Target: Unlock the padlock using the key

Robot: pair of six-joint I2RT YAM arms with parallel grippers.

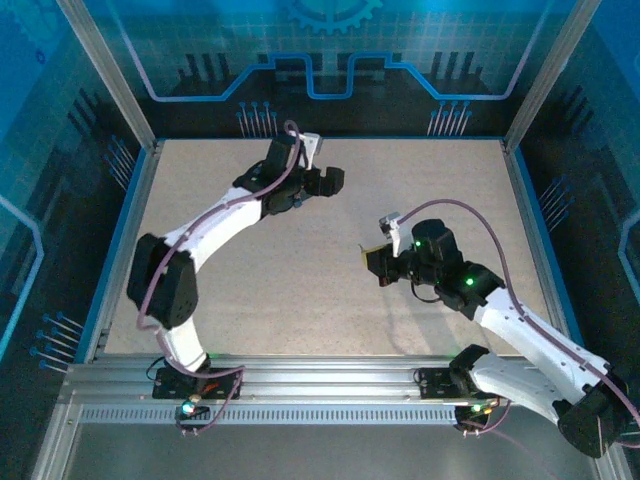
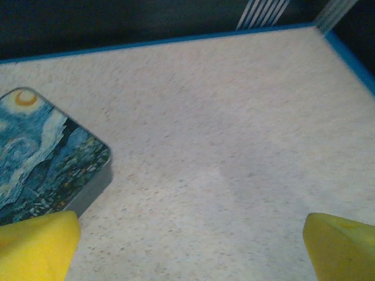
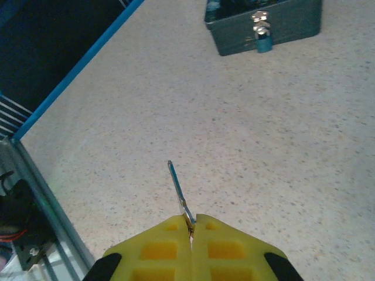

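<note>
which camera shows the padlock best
Right wrist: the padlock hangs in plain sight on the box front, small but distinct. The left wrist view catches the box's painted lid instead; from above, the padlock is too small to make out.

Left wrist view: box runs off the left edge, near corner tucked behind a yellow finger of the left gripper; both fingers cut by bottom edge. Right wrist view: box top chopped by upper edge, padlock too small for shackle detail, key head buried btwn right gripper fingers.
</note>
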